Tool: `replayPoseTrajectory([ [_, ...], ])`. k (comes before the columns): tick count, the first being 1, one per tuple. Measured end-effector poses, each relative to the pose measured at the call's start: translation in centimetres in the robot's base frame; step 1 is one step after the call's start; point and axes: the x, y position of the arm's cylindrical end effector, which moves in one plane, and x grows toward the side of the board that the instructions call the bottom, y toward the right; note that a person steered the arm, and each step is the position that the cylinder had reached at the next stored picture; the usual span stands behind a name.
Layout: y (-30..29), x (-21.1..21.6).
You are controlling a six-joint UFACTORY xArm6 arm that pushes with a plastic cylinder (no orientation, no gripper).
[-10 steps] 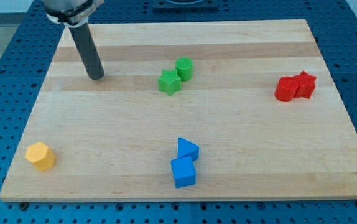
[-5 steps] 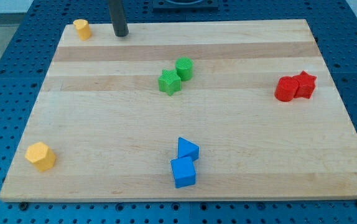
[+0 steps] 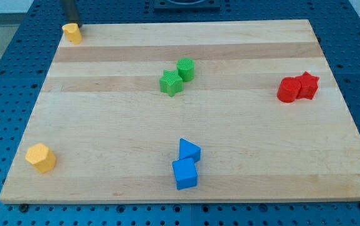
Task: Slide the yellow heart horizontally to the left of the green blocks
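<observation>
Wooden board on blue pegboard. Yellow heart at view's top-left corner, well apart from green star, green cylinder. My tip touching heart's top edge; bare rod, nothing held.

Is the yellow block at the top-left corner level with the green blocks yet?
No, that yellow block sits at the board's top-left corner, well above the green star and green cylinder.

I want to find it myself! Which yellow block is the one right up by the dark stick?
Look at the wooden board and go to its corner at the view's top left. A small yellow block sits there at the edge, with my tip just above it; its shape is a heart. The other yellow block, a bigger hexagon, lies alone at the view's bottom left.
</observation>
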Motion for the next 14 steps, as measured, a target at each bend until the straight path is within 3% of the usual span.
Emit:
replayPoseTrajectory([
  [1,-0.9,0.0],
  [3,6.3,2.4],
  [4,4.6,3.1],
  [5,5.2,0.0],
  [7,-1.2,0.2],
  [10,-0.8,7.2],
  [12,2.3,2.1],
  [14,4.6,5.3],
])
